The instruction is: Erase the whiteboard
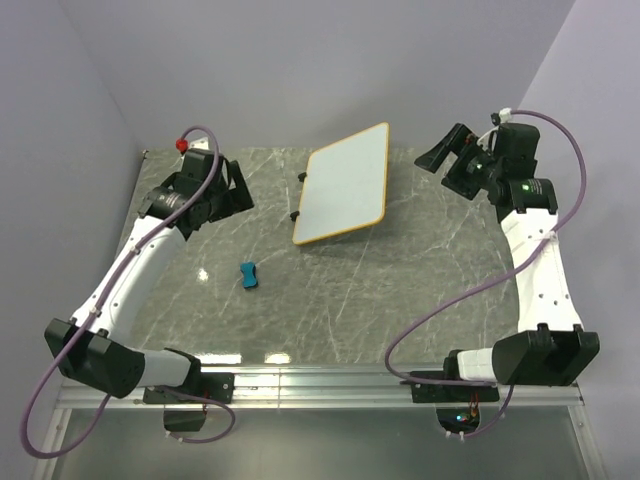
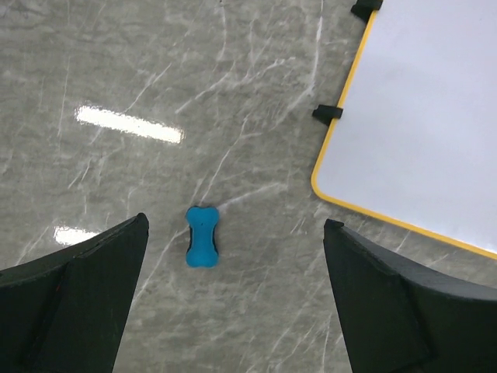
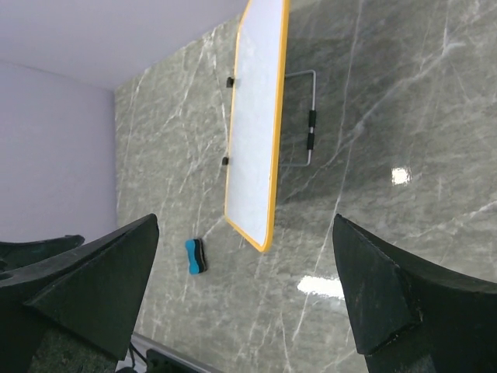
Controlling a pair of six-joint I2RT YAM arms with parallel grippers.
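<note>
Looking down, you find the whiteboard [image 1: 343, 186] between your arms, well apart from the left claw [image 2: 237, 225] and right claw [image 1: 447, 152], both spread wide and empty.

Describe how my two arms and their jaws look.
Left arm and right arm: white links, black joints, a purple cable looping along each. Jaws are broad black wedges. Red cap near the left wrist; green light on the right.

Whiteboard [image 1: 345, 185]: plain white face, orange-yellow frame.
Clips [image 2: 327, 113]: black.
Eraser [image 1: 249, 276]: bright blue, dark band along one side.
Table [image 1: 400, 290]: grey-green marble pattern, pale veins.
Cables [image 1: 582, 165]: purple.
Walls [image 1: 300, 60]: pale lavender.
</note>
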